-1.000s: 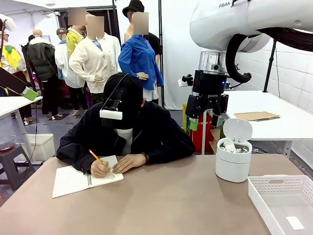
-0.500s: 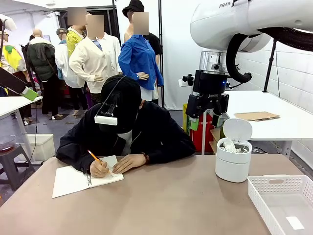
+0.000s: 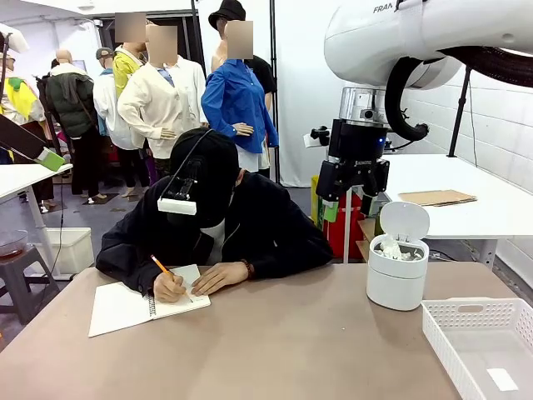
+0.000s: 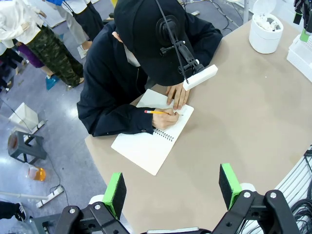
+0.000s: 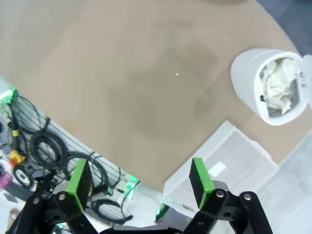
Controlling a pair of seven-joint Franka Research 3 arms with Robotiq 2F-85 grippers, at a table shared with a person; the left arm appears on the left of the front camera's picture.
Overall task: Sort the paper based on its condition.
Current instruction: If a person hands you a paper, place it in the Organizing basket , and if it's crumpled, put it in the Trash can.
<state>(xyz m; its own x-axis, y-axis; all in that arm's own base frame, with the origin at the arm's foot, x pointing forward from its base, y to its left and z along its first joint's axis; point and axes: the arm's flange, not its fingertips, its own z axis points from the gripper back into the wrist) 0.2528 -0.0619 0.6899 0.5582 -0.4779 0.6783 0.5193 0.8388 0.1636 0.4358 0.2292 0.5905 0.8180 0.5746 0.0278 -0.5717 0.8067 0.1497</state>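
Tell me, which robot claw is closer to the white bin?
Right. The right gripper hangs above the table near the bin; the left gripper hovers far off, past the table's left end.

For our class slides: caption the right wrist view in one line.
Open right gripper above the table, with crumpled paper in the white bin and a flat slip in the basket.

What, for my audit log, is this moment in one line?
left tool open | right tool open | person writing in notebook | crumpled paper in bin | flat slip in tray
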